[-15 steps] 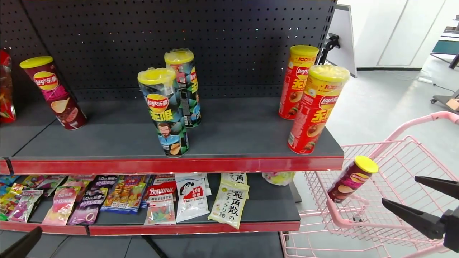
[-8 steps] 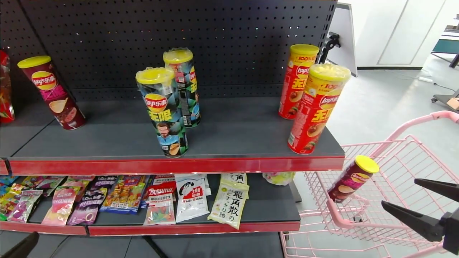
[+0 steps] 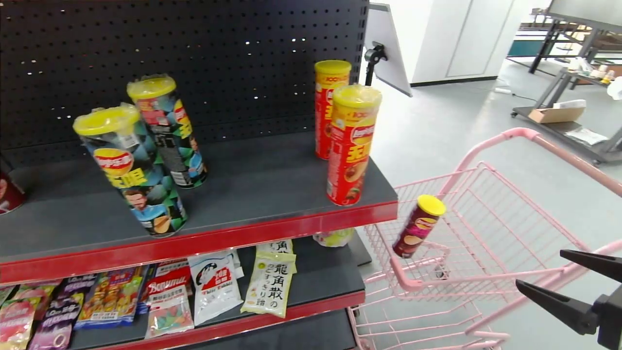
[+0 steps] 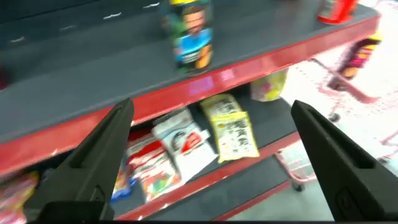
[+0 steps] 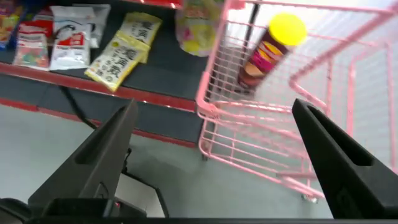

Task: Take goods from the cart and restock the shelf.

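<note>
Counted on the top shelf (image 3: 252, 184): two blue cans (image 3: 141, 184), two red cans (image 3: 350, 150) and, cut off at the left edge, a maroon one, all upright, each pair set one behind the other. Counted in the pink cart (image 3: 461, 283), just right of the shelf: one maroon can (image 3: 418, 226) with a yellow lid, leaning at the end nearest the shelf. On the lower shelf (image 3: 335, 282), overlapping flat snack bags (image 3: 214, 287), too many to number.

Right claw (image 3: 539, 267) spread wide, gripping and touching nothing, beside the cart and apart from the maroon can. Left claw (image 4: 211, 155) spread just as wide, empty, facing the shelf's red edge.

From the head, four of the five shelf cans at full height. From the left wrist, one blue can's lower half above the bags. From the right wrist, the maroon can through the cart's wire.
</note>
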`<state>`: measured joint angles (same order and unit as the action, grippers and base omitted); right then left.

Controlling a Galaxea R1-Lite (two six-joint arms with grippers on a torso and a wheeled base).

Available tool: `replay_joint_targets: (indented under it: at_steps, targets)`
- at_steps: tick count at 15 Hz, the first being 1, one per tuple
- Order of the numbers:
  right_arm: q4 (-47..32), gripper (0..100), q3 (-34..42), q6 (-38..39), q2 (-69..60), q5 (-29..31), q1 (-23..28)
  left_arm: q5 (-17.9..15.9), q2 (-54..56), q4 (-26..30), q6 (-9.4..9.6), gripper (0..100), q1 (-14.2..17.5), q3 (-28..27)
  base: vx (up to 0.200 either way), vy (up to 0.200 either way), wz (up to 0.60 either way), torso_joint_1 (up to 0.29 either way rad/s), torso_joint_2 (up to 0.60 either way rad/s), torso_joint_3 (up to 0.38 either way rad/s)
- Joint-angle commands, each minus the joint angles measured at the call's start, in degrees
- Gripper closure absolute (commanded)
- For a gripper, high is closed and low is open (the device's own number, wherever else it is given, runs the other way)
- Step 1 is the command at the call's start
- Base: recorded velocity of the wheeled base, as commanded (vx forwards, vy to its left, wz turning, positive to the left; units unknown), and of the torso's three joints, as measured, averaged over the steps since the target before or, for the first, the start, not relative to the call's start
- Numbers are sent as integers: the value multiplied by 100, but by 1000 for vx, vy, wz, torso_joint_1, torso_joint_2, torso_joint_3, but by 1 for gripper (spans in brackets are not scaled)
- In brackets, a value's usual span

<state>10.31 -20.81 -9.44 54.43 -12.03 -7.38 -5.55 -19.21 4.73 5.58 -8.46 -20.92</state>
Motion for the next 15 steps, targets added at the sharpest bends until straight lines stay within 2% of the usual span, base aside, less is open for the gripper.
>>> replay_joint_targets:
  at_steps: [1, 2, 5, 9, 10, 12, 15]
  targets:
    - [6, 0, -2, -6, 68, -1, -1, 10, 102, 2, 22, 0, 2, -9, 0, 0, -600, -2, -2, 2]
    - [15, 0, -11, -6, 112, -1, -1, 10, 111, 2, 101, 0, 2, 9, 0, 0, -600, 2, 2, -2]
    - [23, 0, -72, 3, 296, 8, 52, 10, 155, 10, 145, 0, 11, 18, 0, 0, -600, 4, 1, 1]
    - [524, 0, -169, -23, 920, 8, 527, 10, 163, 10, 145, 0, 2, 9, 0, 0, 0, 0, 0, 0]
    - [893, 0, -134, -23, 1210, 87, 667, 10, 163, 10, 145, 0, 2, 9, 0, 0, 0, 0, 0, 0]
    - [929, 0, -116, -76, 1324, 307, 667, 10, 163, 10, 145, 0, 2, 0, 0, 0, 0, -63, 168, 98]
    - [937, 0, -28, -94, 1412, 324, 650, 19, 163, 10, 145, 0, 2, -9, 0, 0, 0, -146, 367, 227]
